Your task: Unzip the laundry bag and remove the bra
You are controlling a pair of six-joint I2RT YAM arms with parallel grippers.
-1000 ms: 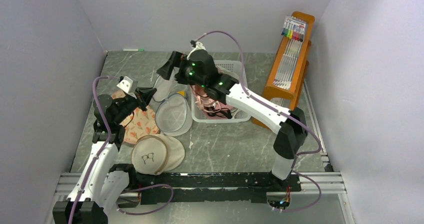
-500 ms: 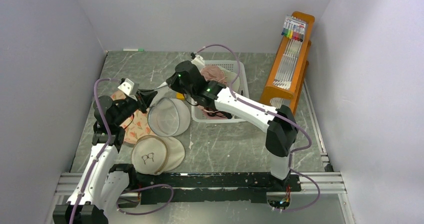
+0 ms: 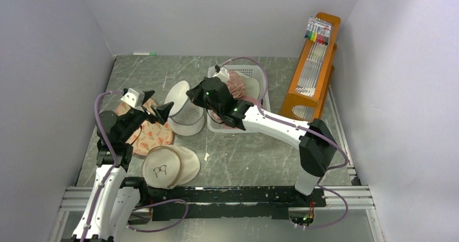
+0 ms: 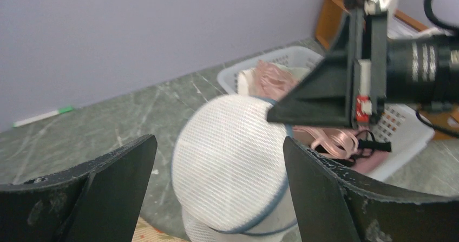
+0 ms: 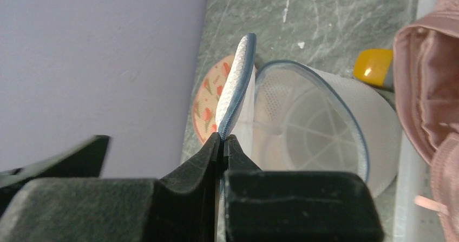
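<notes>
The white mesh laundry bag stands unzipped on the table, and its open body shows only mesh inside. Its round lid is tipped up on edge. My right gripper is shut on the lid's blue-trimmed rim. My left gripper is open just left of the bag, which sits between and beyond its fingers. The pink bra lies in the white basket, behind my right wrist. Its cup shows at the right edge of the right wrist view.
A beige round pouch with a glasses print lies near the front. A flowered pad sits under my left arm. An orange rack of pens stands at the right wall. A small yellow object lies by the basket.
My left gripper has opened and let go of the bag. My right gripper has shut on the lid's rim, and the bag has turned more upright.
</notes>
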